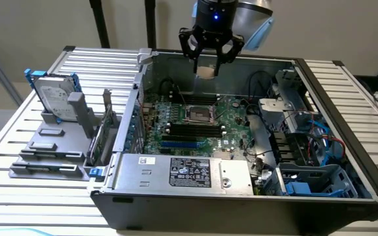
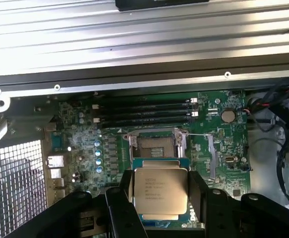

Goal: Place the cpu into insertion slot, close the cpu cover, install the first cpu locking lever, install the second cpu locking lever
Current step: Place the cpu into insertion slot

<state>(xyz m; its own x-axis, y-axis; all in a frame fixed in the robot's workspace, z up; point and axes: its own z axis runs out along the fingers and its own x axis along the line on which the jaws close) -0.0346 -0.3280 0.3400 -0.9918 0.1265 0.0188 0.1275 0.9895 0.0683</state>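
The cpu (image 2: pixel 160 191) is clasped by opposite edges in the end effector (image 1: pixel 206 68) and kept level, seemingly to match the uncovered insertion slot (image 2: pixel 155 145) lying below it inside the computer case (image 1: pixel 241 212).

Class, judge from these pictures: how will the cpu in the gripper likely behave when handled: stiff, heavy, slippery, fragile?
The cpu looks like a flat plate with a metal lid, so probably stiff and light. Its smooth edges sit between the gripper's fingers, so it may slip if tilted. Being thin and flat, it shouldn't roll.
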